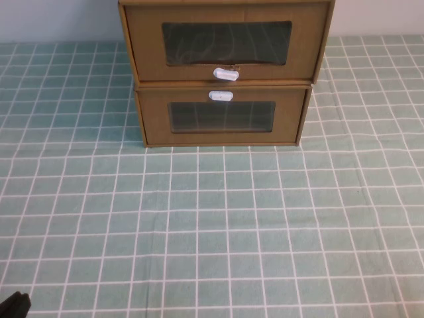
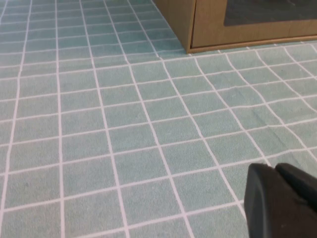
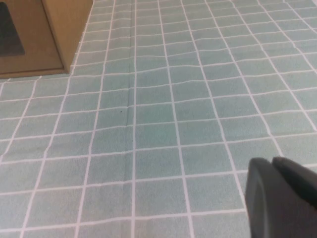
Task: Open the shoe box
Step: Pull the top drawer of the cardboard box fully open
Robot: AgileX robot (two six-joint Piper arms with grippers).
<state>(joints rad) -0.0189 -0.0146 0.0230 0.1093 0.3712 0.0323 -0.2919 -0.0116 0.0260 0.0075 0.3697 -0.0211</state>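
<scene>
Two brown cardboard shoe boxes stand stacked at the back of the table in the high view. The upper box (image 1: 146, 40) and the lower box (image 1: 156, 119) each have a dark clear window and a white handle: upper handle (image 1: 225, 74), lower handle (image 1: 220, 96). Both fronts look closed. My left gripper (image 2: 274, 169) is shut and empty, low over the cloth near the front left corner (image 1: 14, 306), far from the lower box's corner (image 2: 208, 25). My right gripper (image 3: 271, 162) is shut and empty, out of the high view, with the lower box (image 3: 54, 29) well ahead of it.
A teal cloth with a white grid (image 1: 218, 225) covers the whole table, with a faint crease running across it in front of the boxes. A pale wall (image 1: 59, 20) rises behind the boxes.
</scene>
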